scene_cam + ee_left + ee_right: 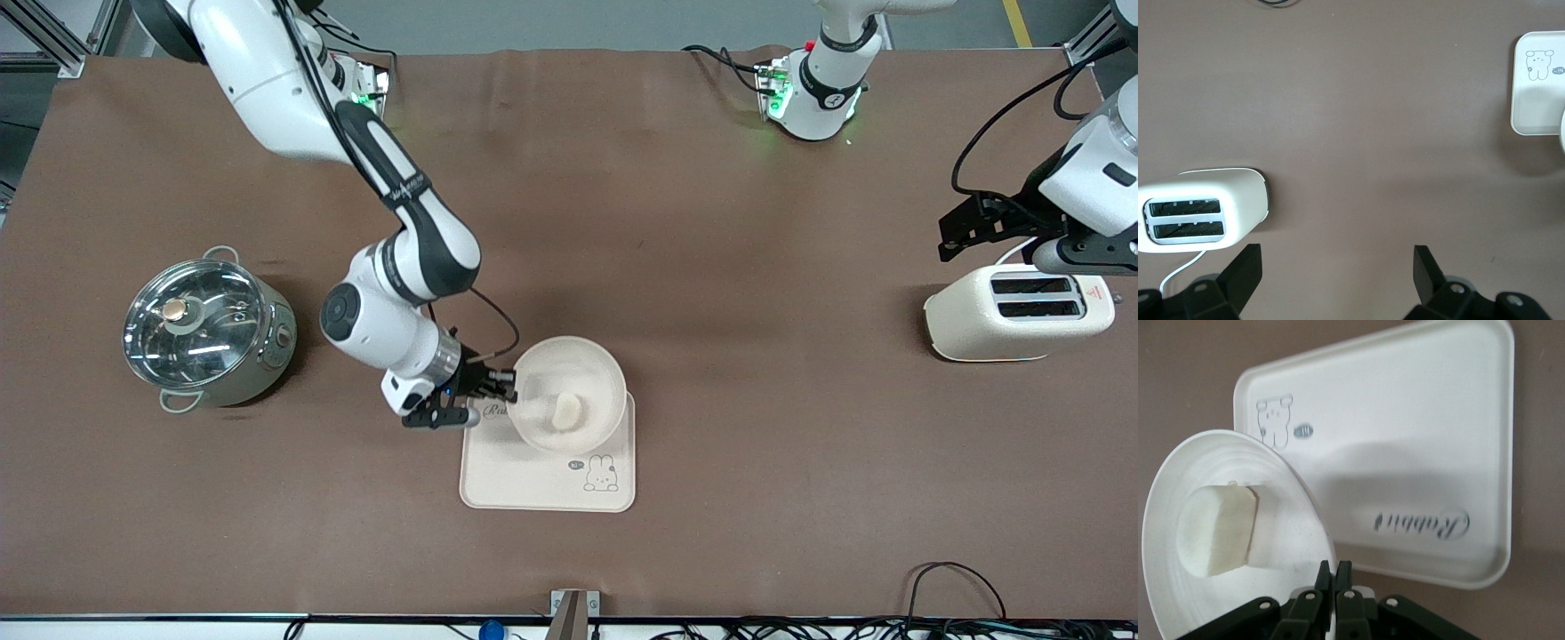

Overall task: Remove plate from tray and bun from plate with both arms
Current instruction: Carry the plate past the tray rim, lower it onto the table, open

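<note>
The round cream-white plate (569,393) is held above the rectangular rabbit tray (547,471), tilted in the right wrist view (1238,587). The pale bun (566,411) lies in it, also seen in the right wrist view (1215,530). My right gripper (508,388) is shut on the plate's rim, at the side toward the pot; its fingers (1335,577) pinch the thin rim edge. My left gripper (1338,270) is open and empty, up in the air by the toaster (1018,311), and waits there.
A steel pot with a glass lid (206,331) stands toward the right arm's end of the table. The white toaster (1198,210) stands toward the left arm's end. The tray's corner shows in the left wrist view (1538,87). Cables lie along the front edge.
</note>
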